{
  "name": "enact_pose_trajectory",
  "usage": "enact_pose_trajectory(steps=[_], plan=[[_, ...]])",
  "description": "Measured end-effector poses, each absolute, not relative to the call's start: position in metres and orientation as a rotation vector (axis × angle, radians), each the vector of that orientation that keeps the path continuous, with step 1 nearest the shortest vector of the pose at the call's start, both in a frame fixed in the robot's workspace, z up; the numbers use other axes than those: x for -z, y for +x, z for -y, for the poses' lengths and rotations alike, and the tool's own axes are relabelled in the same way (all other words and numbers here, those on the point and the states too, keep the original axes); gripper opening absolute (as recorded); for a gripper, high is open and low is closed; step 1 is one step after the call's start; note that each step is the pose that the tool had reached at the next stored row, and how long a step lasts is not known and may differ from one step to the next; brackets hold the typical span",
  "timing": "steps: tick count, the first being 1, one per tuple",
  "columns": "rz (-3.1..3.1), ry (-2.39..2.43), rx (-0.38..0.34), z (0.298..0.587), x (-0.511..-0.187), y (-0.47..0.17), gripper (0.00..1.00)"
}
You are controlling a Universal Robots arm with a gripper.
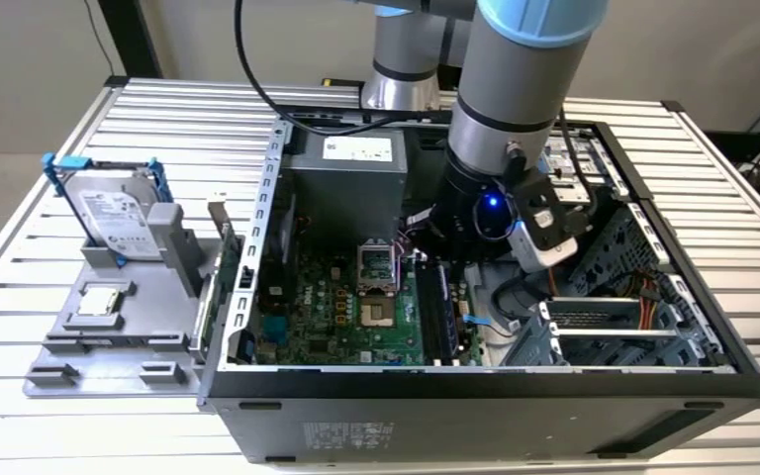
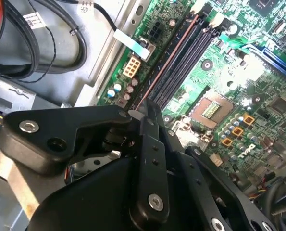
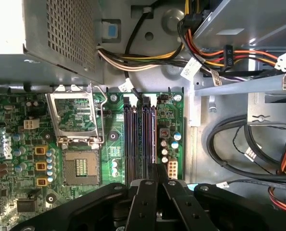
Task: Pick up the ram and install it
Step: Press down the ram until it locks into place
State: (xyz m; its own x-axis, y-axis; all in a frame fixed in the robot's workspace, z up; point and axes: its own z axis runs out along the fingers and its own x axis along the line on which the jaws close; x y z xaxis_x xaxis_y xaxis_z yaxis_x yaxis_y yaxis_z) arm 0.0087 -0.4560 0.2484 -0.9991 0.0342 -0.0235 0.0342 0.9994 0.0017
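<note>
Gripper (image 3: 155, 168) is down inside the computer case (image 1: 486, 381), fingers pressed together on the ram (image 2: 174, 67), which stands edge-on in the motherboard's memory slots (image 3: 140, 139). Pickup done; whether it is fully seated can't be told.

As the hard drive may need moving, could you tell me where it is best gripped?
Probably its free upper end, across the side rails of the blue frame, coming from above: the hard drive stands leaning in the grey holder, lower end seated.

The long, dark ram (image 1: 434, 312) stands on edge on the green motherboard (image 1: 333, 317).
</note>
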Motion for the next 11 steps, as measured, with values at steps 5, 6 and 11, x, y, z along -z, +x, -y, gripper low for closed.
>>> enact_pose_trajectory(steps=[5, 6, 11], plan=[[-3.118, 0.053, -0.002, 0.4560, -0.2491, 0.0087, 0.00], [-3.118, 0.053, -0.002, 0.4560, -0.2492, 0.0087, 0.00], [-3.118, 0.053, -0.002, 0.4560, -0.2499, 0.0087, 0.00]])
